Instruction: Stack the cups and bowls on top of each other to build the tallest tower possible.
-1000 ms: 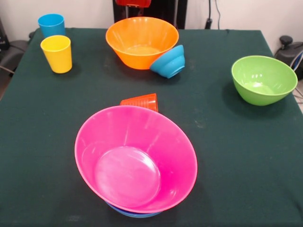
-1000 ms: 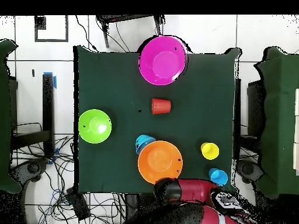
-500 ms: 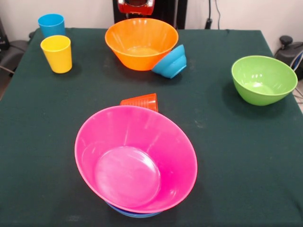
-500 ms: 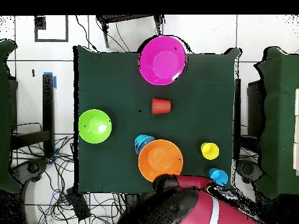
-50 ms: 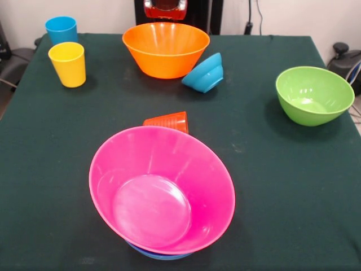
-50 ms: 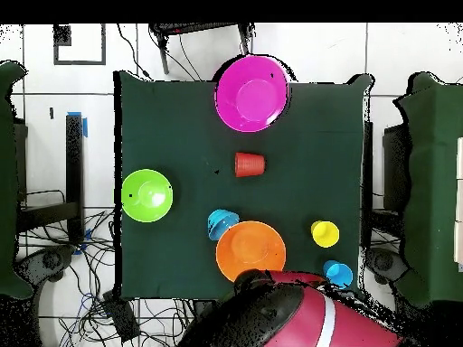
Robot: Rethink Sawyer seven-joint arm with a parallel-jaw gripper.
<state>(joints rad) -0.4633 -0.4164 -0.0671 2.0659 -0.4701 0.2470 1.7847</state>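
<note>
Under the pink bowl (image 5: 162, 189) only a blue rim (image 5: 158, 254) shows; end effector (image 5: 164, 8) state unclear.

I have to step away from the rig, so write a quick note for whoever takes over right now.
Claw: only a red part of the arm shows behind the orange bowl; open or shut, cannot tell.
Done: pink bowl sits nested on a blue bowl whose rim peeks out beneath, the tower so far.
Loose: orange bowl with a small blue bowl tipped beside it, green bowl, ribbed orange-red cup on its side behind the tower, yellow cup and sky-blue cup upright.
Left: stack all of these.
</note>
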